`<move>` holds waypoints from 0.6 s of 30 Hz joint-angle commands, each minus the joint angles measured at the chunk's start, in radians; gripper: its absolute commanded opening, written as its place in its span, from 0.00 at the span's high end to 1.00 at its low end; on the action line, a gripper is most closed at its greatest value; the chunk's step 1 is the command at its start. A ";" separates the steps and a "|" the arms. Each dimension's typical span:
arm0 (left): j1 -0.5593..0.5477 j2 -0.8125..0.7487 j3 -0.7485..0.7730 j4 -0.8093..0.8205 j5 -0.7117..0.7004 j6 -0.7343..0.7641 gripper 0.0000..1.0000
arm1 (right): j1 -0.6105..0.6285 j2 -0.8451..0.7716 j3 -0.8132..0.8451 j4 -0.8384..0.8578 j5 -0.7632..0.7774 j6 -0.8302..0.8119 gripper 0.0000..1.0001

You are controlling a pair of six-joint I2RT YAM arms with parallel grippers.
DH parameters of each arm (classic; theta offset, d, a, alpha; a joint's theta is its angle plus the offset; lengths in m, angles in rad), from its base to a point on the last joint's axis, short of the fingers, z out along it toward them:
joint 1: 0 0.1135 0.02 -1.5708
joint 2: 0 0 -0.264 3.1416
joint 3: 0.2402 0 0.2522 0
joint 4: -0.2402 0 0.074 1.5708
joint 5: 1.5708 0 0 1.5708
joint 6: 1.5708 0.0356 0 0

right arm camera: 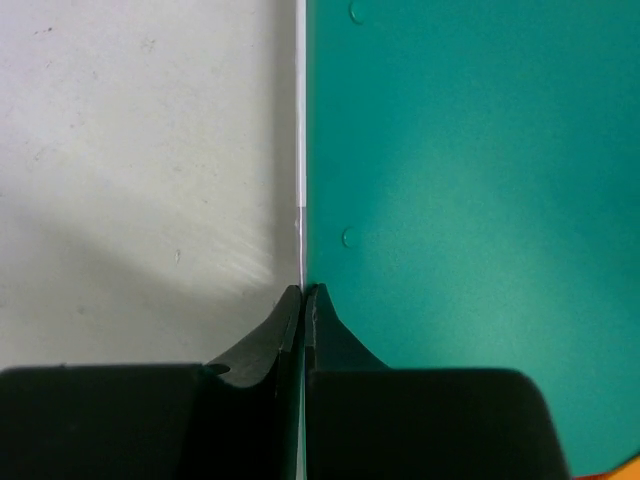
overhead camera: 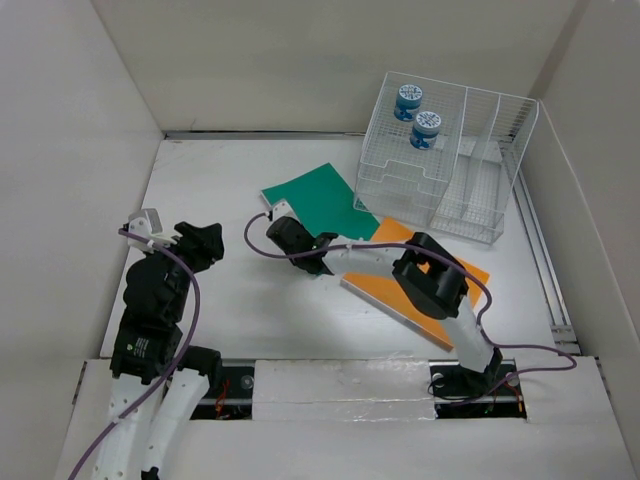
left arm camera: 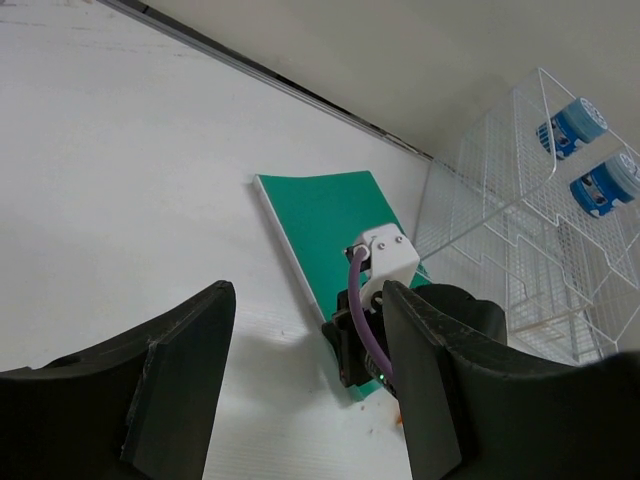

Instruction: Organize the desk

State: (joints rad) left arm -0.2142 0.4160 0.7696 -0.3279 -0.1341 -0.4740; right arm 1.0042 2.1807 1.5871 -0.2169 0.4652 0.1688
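The right gripper [right arm camera: 303, 292] is closed, its two black fingers pressed together with no gap. The tips meet exactly on the left edge of the green book [overhead camera: 320, 200], where the white page edge shows. The wrist view cannot settle whether a thin cover is pinched between them.

The left gripper [left arm camera: 305, 300] is open. Its fingers stand well apart with nothing between them, above bare white surface at the desk's 9 o'clock, pointing toward 2 o'clock.

The desk [overhead camera: 230, 300] is the white top that fills the overhead view, with beige walls [overhead camera: 60, 150] on three sides and both arm bases at its 6 o'clock edge.

The green book lies flat just past the middle, toward 12 o'clock. At 4 o'clock from it lies an orange book [overhead camera: 385, 290], flat and partly covered by the right arm. The green book's near corner overlaps the orange one or touches it.

A wire rack [overhead camera: 480, 190] stands at the desk's 1 o'clock corner, just beside the green book's far end. Two blue-capped jars [overhead camera: 408, 100] sit one behind the other in its upper left compartment.

A purple cable [overhead camera: 255, 235] loops off each wrist.
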 commanded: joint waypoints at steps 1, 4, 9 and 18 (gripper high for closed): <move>-0.002 -0.013 0.048 0.021 -0.013 -0.005 0.44 | 0.057 -0.038 -0.047 0.011 -0.005 0.041 1.00; -0.002 -0.014 0.050 0.018 -0.015 -0.005 0.44 | 0.091 -0.111 -0.096 0.042 -0.055 0.075 1.00; -0.002 -0.019 0.054 0.016 -0.024 -0.003 0.44 | 0.183 -0.231 -0.226 0.097 -0.106 0.146 1.00; -0.011 -0.028 0.057 0.015 -0.024 -0.003 0.44 | 0.206 -0.228 -0.256 0.036 -0.056 0.149 0.39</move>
State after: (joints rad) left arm -0.2218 0.4007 0.7864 -0.3344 -0.1474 -0.4740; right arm 1.2182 1.9415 1.3247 -0.1730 0.3870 0.3111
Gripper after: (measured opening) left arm 0.563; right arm 0.575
